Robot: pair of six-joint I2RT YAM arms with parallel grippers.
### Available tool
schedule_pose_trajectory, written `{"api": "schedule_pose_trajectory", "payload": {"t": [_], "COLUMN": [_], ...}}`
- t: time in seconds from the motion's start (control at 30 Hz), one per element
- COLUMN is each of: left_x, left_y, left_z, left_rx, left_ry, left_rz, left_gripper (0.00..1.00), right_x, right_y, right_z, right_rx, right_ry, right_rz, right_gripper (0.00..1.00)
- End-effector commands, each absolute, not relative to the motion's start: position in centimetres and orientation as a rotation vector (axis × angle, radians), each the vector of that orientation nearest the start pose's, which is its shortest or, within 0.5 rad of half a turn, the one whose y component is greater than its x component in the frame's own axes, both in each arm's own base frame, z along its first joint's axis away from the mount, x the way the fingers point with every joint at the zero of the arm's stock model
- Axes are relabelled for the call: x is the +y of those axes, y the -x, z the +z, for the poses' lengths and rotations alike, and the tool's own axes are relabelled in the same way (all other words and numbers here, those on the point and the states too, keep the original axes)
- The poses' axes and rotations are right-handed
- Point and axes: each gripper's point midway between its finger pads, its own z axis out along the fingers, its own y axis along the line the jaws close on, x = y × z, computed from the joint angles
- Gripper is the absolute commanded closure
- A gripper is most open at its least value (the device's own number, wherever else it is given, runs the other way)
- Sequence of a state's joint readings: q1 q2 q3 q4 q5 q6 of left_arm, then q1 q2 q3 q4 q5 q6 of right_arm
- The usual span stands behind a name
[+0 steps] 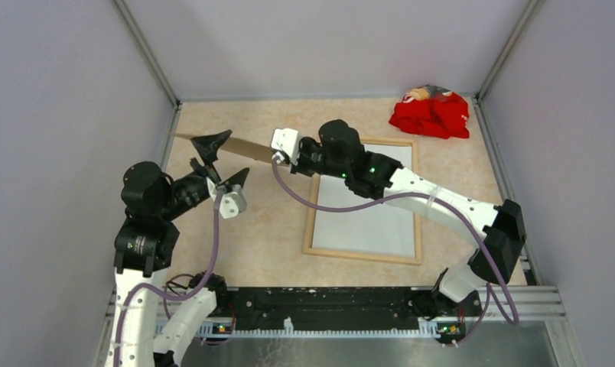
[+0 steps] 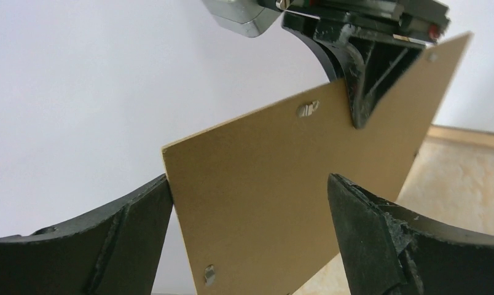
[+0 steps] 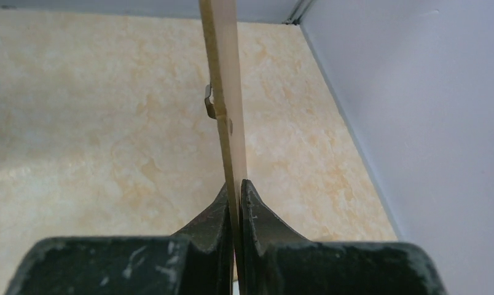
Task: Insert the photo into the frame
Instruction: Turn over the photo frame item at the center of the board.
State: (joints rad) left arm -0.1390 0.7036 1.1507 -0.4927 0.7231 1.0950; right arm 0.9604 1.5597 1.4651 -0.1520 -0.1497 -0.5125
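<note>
Right pincer [image 3: 235, 184] clamps the stiff board's [image 1: 247, 147] edge; left pincer [image 2: 247, 181] gapes empty astride it. Frame [image 1: 418, 199] below the right pincer: fragile pane, probably best gripped by its rim.

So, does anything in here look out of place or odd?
The brown backing board is up in the air, on edge, pinched by the right gripper, with the open left gripper straddling its other end. A crumpled red cloth sits in the far right corner.
</note>
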Motion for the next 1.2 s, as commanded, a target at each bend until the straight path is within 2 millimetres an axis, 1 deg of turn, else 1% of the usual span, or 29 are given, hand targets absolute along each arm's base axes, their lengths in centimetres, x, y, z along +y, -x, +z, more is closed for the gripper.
{"api": "schedule_pose_trajectory", "payload": {"t": [0.0, 0.07, 0.1, 0.17, 0.23, 0.33, 0.43, 0.5, 0.63, 0.7, 0.73, 0.77, 0.83, 0.97, 1.03, 1.1, 1.17], "left_x": [-12.6, -12.5, -12.4, -12.2, -12.0, -11.7, -11.7, -11.9, -12.6, -12.9, -12.9, -13.0, -13.1, -13.1, -12.9, -13.0, -13.2], "left_y": [-23.4, -24.0, -24.6, -25.1, -25.5, -25.6, -26.0, -26.5, -27.5, -28.4, -29.0, -29.7, -31.5, -33.9, -34.9, -35.6, -35.9], "left_z": [46.7, 47.9, 48.2, 48.9, 49.5, 50.8, 51.4, 50.9, 49.3, 47.9, 46.7, 45.6, 42.2, 35.4, 32.3, 29.5, 27.3], "left_rx": [0.881, 0.907, 0.934, 0.953, 0.963, 0.947, 0.974, 1.012, 1.077, 1.133, 1.183, 1.23, 1.346, 1.571, 1.687, 1.768, 1.808], "left_ry": [-1.127, -1.066, -1.036, -1.004, -0.978, -0.927, -0.887, -0.881, -0.899, -0.915, -0.918, -0.921, -0.932, -0.939, -0.929, -0.943, -0.972], "left_rz": [0.072, 0.035, 0.016, 0.013, 0.014, 0.017, -0.019, -0.058, -0.126, -0.158, -0.176, -0.194, -0.23, -0.299, -0.324, -0.352, -0.376], "left_gripper": [0.01, 0.01, 0.01, 0.01, 0.01, 0.01, 0.01, 0.01, 0.01, 0.01, 0.01, 0.01, 0.01, 0.01, 0.01, 0.01, 0.01], "right_x": [41.3, 40.6, 40.2, 39.2, 37.8, 35.3, 32.5, 30.5, 26.6, 24.2, 22.9, 21.8, 19.5, 15.2, 13.7, 12.5, 11.5], "right_y": [-30.1, -30.9, -31.2, -32.0, -32.8, -33.5, -34.4, -34.6, -34.8, -34.5, -34.3, -34.0, -33.5, -32.4, -31.7, -31.4, -31.2], "right_z": [44.1, 45.9, 46.3, 47.5, 48.2, 48.1, 47.0, 45.7, 41.6, 40.5, 39.1, 38.7, 37.7, 35.2, 34.3, 33.2, 31.9], "right_rx": [1.217, 1.281, 1.316, 1.392, 1.458, 1.522, 1.596, 1.646, 1.773, 1.79, 1.814, 1.82, 1.853, 1.927, 1.946, 1.964, 1.988], "right_ry": [0.881, 0.766, 0.733, 0.63, 0.54, 0.448, 0.371, 0.32, 0.246, 0.189, 0.142, 0.104, 0.034, -0.105, -0.155, -0.189, -0.236], "right_rz": [0.657, 0.751, 0.776, 0.841, 0.875, 0.925, 0.954, 0.972, 0.977, 1.018, 1.036, 1.06, 1.1, 1.148, 1.182, 1.167, 1.17], "right_gripper": [1.0, 1.0, 1.0, 1.0, 1.0, 1.0, 1.0, 1.0, 1.0, 1.0, 1.0, 1.0, 1.0, 1.0, 1.0, 1.0, 1.0]}}
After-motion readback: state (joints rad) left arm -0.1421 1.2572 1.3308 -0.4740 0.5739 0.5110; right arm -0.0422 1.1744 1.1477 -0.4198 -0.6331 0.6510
